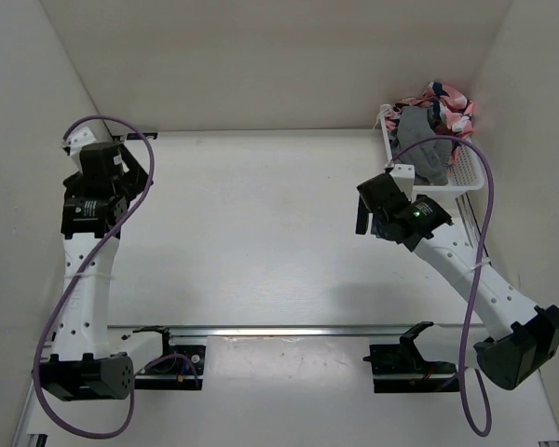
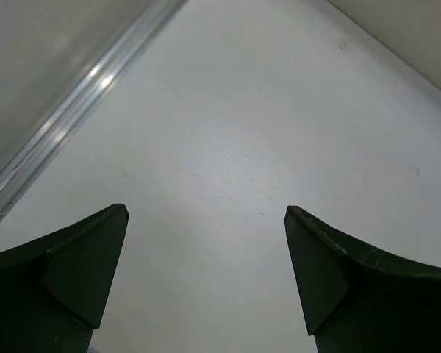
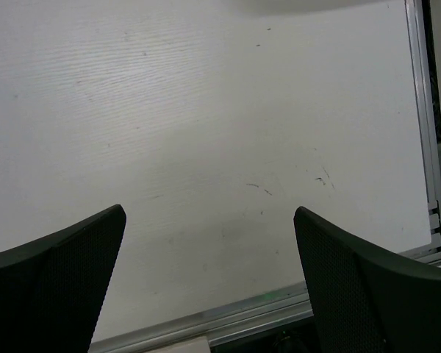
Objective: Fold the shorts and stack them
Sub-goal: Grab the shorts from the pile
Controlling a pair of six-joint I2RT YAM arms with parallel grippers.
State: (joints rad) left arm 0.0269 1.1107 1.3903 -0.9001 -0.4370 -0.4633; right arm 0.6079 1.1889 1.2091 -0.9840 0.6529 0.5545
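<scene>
A white counter (image 1: 252, 242), faintly scuffed, lies under the left claw (image 2: 206, 213) and the right claw (image 3: 209, 209). Plain off-white walls (image 1: 261, 56) rise beyond both claws and at the outer side of each. Behind the claws a metal rail (image 1: 289, 330) crosses the counter (even light, soft shadows).

- Top camera: high behind the near edge, looking down over the whole table (image 1: 261, 233).
- Left wrist camera: close above that table, looking past the left fingers (image 2: 66, 287).
- Right wrist camera: likewise, past the right fingers (image 3: 59, 287).
</scene>
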